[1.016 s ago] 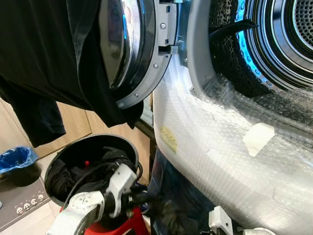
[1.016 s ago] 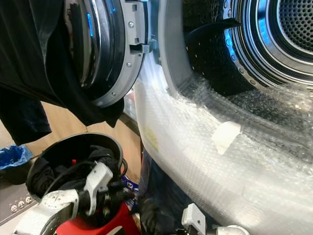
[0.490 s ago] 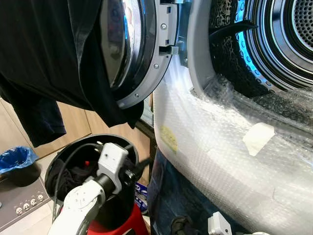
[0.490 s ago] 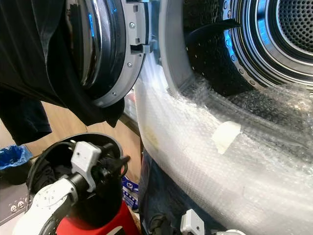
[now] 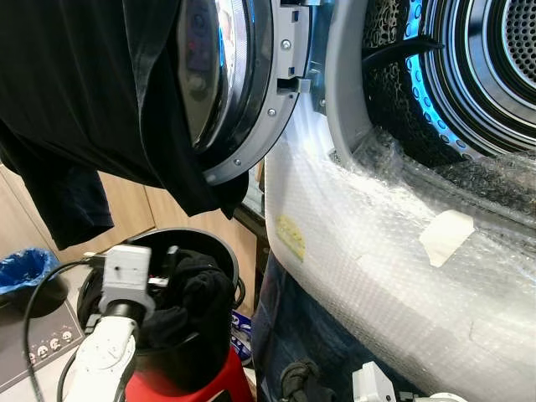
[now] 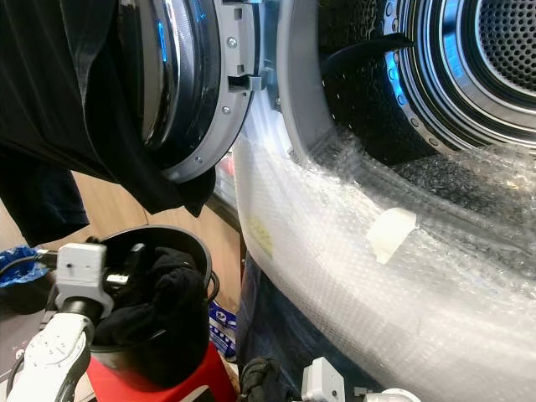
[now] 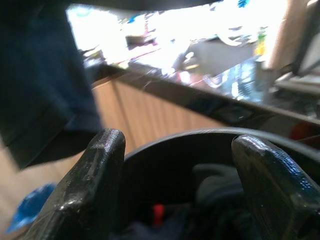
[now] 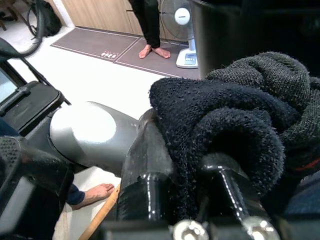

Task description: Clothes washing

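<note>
Low in the left of the head views, the left gripper (image 7: 175,165) hangs over the black laundry bucket (image 5: 197,352), its two fingers (image 7: 95,185) spread wide apart with nothing between them. A dark garment (image 5: 197,293) is heaped at the bucket's rim, just to the right of the gripper's white wrist housing in the frame; in the left wrist view more dark cloth lies inside the bucket beyond the open fingers, apart from them. The bucket stands on a red base (image 5: 213,387).

At the bottom edge of the head views, right of centre, the right gripper (image 5: 303,387) is closed on a thick black knitted cloth (image 8: 235,120); in the right wrist view the cloth is bunched over and around the fingers.

Filling the upper right of the frame is the washing machine drum (image 5: 477,59), its front wrapped in bubble wrap (image 5: 377,260). A pale piece of tape (image 5: 445,236) and a small yellowish label (image 5: 290,238) sit on the wrap; any writing on them is too small to read. The round door (image 5: 243,84) stands open at upper centre, and a black garment (image 5: 75,109) hangs over it across the upper left.
</note>
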### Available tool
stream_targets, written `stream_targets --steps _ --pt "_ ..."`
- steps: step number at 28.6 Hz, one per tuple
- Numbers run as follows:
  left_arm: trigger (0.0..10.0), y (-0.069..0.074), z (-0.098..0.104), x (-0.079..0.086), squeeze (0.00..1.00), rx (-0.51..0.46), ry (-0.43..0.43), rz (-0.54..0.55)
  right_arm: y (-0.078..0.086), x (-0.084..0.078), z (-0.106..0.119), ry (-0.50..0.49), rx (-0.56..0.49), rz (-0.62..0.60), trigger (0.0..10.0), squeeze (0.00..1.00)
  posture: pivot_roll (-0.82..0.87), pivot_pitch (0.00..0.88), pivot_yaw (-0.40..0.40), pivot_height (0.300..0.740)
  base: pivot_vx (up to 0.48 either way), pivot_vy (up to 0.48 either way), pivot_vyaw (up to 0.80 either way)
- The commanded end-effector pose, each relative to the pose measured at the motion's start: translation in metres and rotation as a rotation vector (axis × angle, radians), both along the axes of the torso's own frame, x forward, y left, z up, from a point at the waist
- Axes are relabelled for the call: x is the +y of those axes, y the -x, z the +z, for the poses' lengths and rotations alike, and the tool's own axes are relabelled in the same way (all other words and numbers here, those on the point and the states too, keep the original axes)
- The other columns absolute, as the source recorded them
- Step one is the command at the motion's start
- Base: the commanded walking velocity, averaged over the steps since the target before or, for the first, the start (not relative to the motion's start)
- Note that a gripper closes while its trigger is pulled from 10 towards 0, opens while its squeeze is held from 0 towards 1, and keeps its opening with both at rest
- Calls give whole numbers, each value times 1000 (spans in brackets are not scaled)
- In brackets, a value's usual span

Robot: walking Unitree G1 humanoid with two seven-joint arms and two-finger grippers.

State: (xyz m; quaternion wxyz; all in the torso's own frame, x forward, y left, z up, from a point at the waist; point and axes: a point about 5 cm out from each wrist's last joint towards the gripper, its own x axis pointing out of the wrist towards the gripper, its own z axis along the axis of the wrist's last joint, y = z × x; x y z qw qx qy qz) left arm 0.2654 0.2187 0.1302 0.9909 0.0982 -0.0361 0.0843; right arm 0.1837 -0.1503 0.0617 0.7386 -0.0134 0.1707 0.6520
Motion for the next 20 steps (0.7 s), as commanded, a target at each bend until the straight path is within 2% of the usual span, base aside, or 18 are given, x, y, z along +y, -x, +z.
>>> stream_targets --steps 1,5,7,10,12,13,15,19,20 --pt "10000 -2 1 6 0 -6 -28 16 2 1 18 -29 -50 38 0 0 232 40 -34 740 0 0 0" --pt "10000 0 -5 11 0 3 -33 19 4 3 52 -109 -138 62 0 0 216 48 -36 740 0 0 0" --pt "10000 0 -10 12 0 14 -27 23 3 8 75 -176 -198 74 0 0 210 46 -40 740 0 0 0" --pt "10000 0 -14 10 0 15 -22 21 -1 14 98 -253 -256 70 0 0 206 45 -41 740 0 0 0" --pt "10000 -1 -16 7 0 14 -22 15 -6 18 125 -366 -311 61 0 0 209 43 -45 740 0 0 0" --pt "10000 -1 -16 7 0 14 -22 15 -6 18 125 -366 -311 61 0 0 209 43 -45 740 0 0 0" --pt "10000 -4 -15 3 0 3 -44 -22 -5 18 160 -518 -360 96 0 0 219 40 -53 740 0 0 0" --pt "10000 -5 -15 2 0 -3 -38 -24 -7 15 188 -644 -411 101 0 0 218 39 -58 740 0 0 0" --pt "10000 -5 -17 1 0 -2 -35 -24 -10 14 201 -719 -419 94 0 0 217 34 -60 740 0 0 0"
